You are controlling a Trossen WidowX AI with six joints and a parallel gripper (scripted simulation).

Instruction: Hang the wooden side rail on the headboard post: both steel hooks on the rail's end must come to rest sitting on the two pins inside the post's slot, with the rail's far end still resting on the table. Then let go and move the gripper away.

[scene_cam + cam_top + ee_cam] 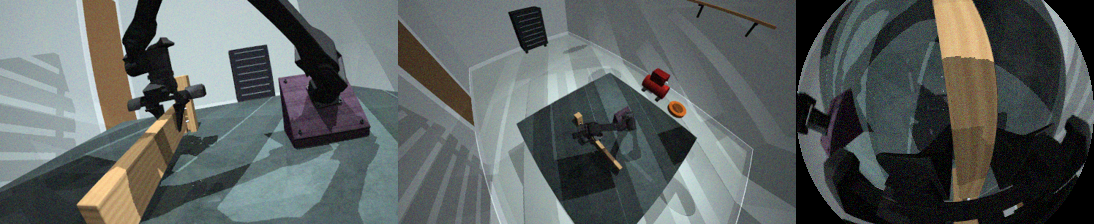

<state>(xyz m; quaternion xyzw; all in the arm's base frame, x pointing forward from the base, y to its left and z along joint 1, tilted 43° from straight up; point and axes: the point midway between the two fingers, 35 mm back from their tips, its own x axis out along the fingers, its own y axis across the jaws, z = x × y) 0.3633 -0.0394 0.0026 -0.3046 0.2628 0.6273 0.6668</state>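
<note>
The wooden side rail (pixel 608 155) (pixel 146 157) (pixel 971 90) runs from the gripper toward the exterior camera. My gripper (pixel 170 121) is shut on it near its hook end, one finger on each side. The wooden headboard post (pixel 578 118) (pixel 192 113) stands upright just beyond that end. In the exterior view, small bright metal bits show in the narrow space between rail end and post. The fingers partly cover this place, and I cannot tell whether the hooks sit on the pins. The underside of the far end is cut off in the exterior view, so its contact with the table is unclear.
The purple arm base (pixel 620 116) (pixel 322 121) (pixel 843 120) stands on the dark table (pixel 544 124) (pixel 256 161), to the right of the rail in the exterior view. A black cabinet (pixel 529 29) (pixel 252 73), a red compressor (pixel 655 86) and an orange ring (pixel 670 110) are beyond the table.
</note>
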